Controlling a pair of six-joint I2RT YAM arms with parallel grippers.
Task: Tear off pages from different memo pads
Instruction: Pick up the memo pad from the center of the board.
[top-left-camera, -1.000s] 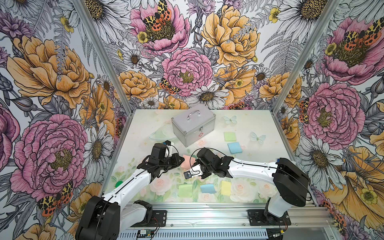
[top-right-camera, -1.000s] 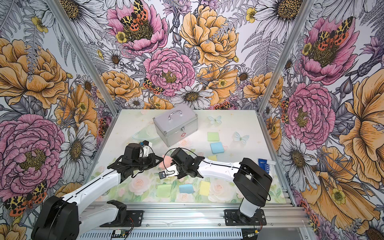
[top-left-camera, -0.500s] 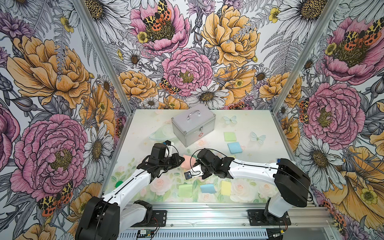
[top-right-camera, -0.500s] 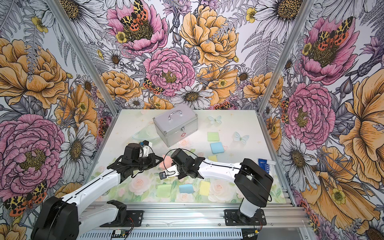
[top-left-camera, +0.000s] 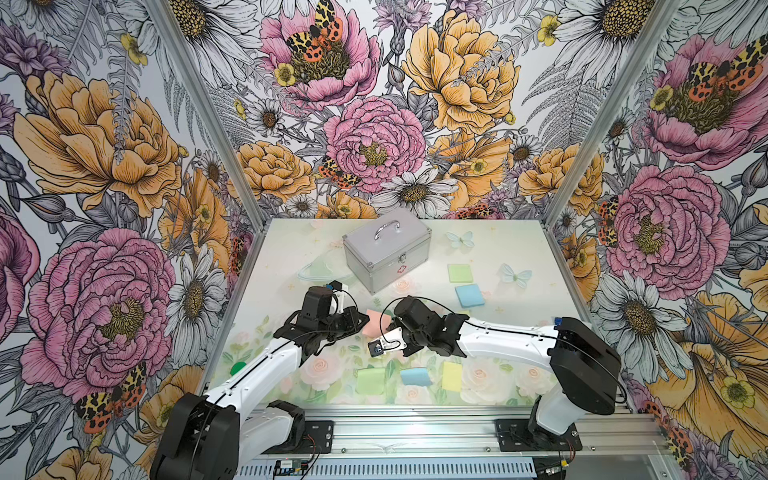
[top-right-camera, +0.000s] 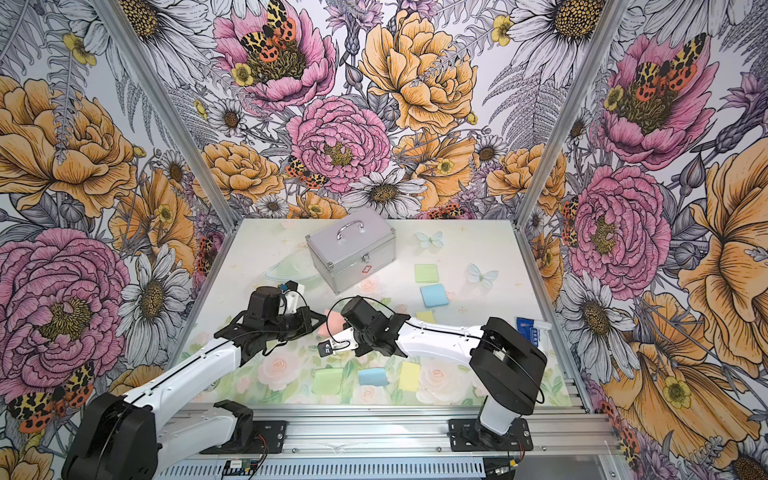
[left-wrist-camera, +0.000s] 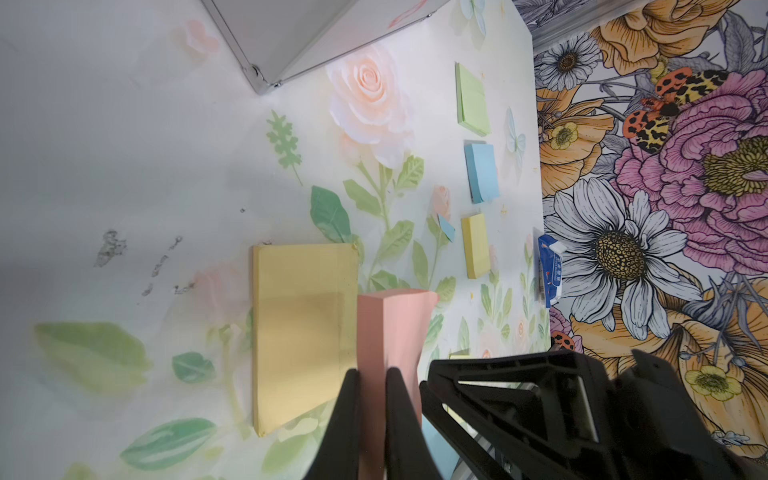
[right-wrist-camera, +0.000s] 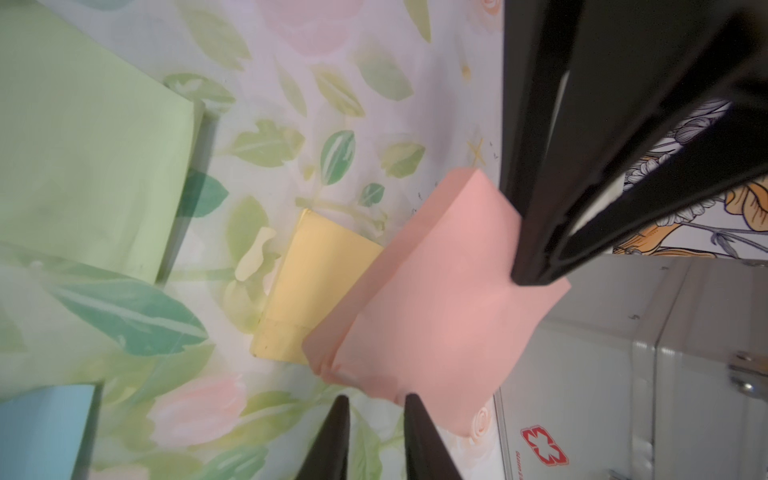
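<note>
While the left claw (left-wrist-camera: 370, 374) clamps tight on the salmon-pink memo pad (left-wrist-camera: 390, 328), tilted near frame centre in both top views | right claw (right-wrist-camera: 376, 399) narrowly parted, tips at that pad's edge | three loose pages (top-left-camera: 370, 381) lie flat, lower centre

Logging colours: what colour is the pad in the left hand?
Salmon-pink pad, left wrist view.

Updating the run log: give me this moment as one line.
left gripper: shut on salmon-pink memo pad | right gripper: jaws parted at pad's edge, nothing gripped yet
</note>
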